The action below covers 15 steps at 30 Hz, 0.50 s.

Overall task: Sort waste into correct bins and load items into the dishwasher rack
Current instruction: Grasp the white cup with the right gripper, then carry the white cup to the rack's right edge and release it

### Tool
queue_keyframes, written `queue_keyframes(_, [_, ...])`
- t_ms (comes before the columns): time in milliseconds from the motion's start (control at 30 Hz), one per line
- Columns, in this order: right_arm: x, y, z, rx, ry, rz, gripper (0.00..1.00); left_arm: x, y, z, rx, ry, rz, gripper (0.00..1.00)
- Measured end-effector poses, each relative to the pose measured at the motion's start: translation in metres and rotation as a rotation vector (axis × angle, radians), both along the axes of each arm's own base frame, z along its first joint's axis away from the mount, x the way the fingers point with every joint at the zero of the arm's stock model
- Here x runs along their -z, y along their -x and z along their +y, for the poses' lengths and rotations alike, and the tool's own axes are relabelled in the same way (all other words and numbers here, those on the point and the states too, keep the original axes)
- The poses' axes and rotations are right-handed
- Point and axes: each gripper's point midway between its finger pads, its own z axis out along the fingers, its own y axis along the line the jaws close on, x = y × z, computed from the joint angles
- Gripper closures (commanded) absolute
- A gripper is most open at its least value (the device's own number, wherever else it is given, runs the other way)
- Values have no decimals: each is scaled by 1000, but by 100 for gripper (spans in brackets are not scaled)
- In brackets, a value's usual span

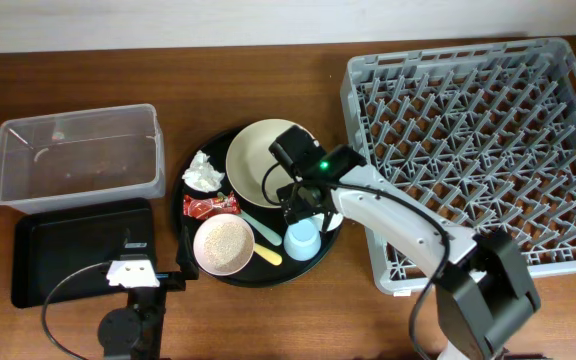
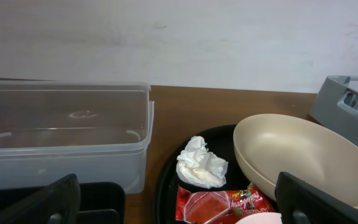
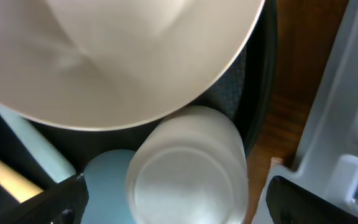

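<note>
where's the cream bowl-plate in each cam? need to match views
Overhead: cream bowl-plate at centre, on the upper half of the round black tray.
Left wrist: cream bowl-plate lower right, right of the tissue.
Right wrist: cream bowl-plate fills the top, above the white cup.
Shared landmark: the round black tray, under the bowl-plate in all three.

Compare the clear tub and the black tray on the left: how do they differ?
The clear tub is see-through; the black tray is opaque. The tub has tall walls; the tray is shallow. In the overhead view the tub sits farther back, with the tray just in front of it. Both are rectangular with a similar footprint.
</note>
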Motion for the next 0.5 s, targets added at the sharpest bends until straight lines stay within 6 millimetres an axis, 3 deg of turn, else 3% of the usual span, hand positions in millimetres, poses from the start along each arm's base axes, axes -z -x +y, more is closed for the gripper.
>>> queue_keyframes(233, [14, -2, -3, 7, 33, 17, 37, 0, 0, 0, 0, 0, 0, 1])
queue_keyframes(500, [11, -2, -3, 7, 37, 18, 41, 0, 0, 0, 0, 0, 0, 1])
